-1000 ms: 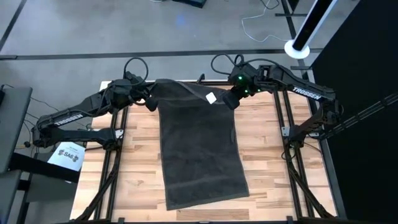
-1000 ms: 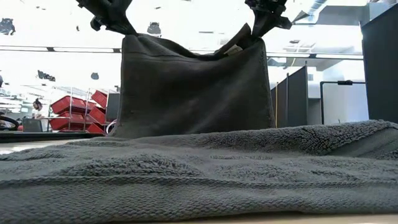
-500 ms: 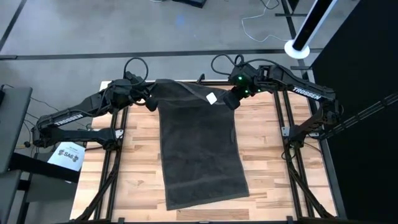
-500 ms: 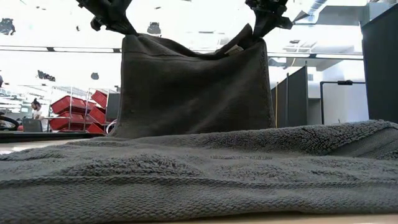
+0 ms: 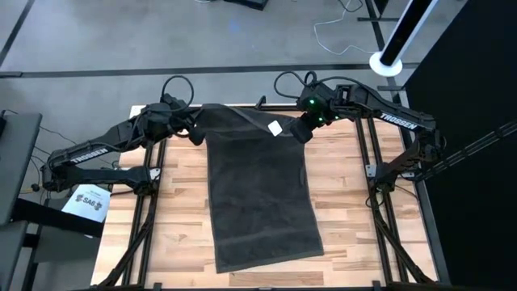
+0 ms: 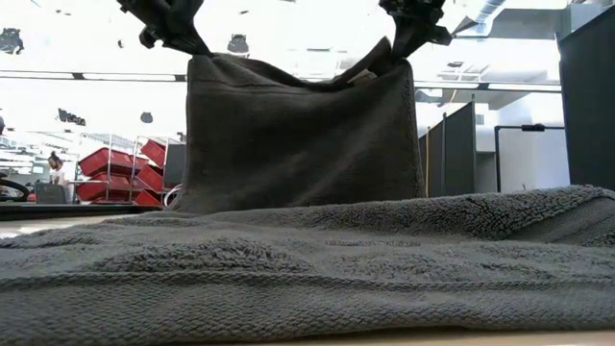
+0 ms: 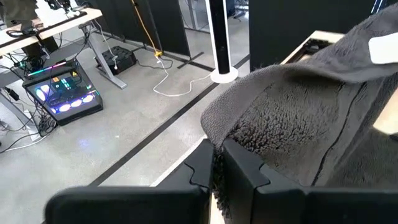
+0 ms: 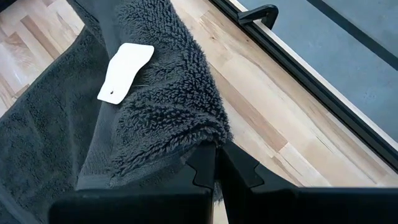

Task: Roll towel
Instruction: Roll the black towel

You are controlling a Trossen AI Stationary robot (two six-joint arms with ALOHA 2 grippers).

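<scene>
The dark grey towel (image 5: 260, 190) lies lengthwise down the middle of the wooden table (image 5: 178, 202); its near end rests flat, its far end is raised off the table. A white label (image 5: 275, 127) shows near the far right corner. My left gripper (image 5: 196, 133) is shut on the far left corner and my right gripper (image 5: 296, 132) is shut on the far right corner. In the low view the raised far part (image 6: 298, 135) hangs as an upright sheet between the two grippers. My left gripper pinches the towel's far left corner (image 7: 219, 163) between its two fingers. The corner is lifted clear and the cloth hangs down from it. My right gripper pinches the towel's far right corner (image 8: 208, 140) between its two fingers, close to the white label (image 8: 124, 73). That corner is lifted clear, and the top edge between the two grippers sags a little (image 6: 307, 85).
Bare wood lies on both sides of the towel (image 5: 347, 202). The table's far rail carries a black clamp (image 8: 258, 12). A white sheet (image 5: 90, 202) sits off the table's left edge. Red bins (image 6: 125, 173) and a person stand in the room beyond.
</scene>
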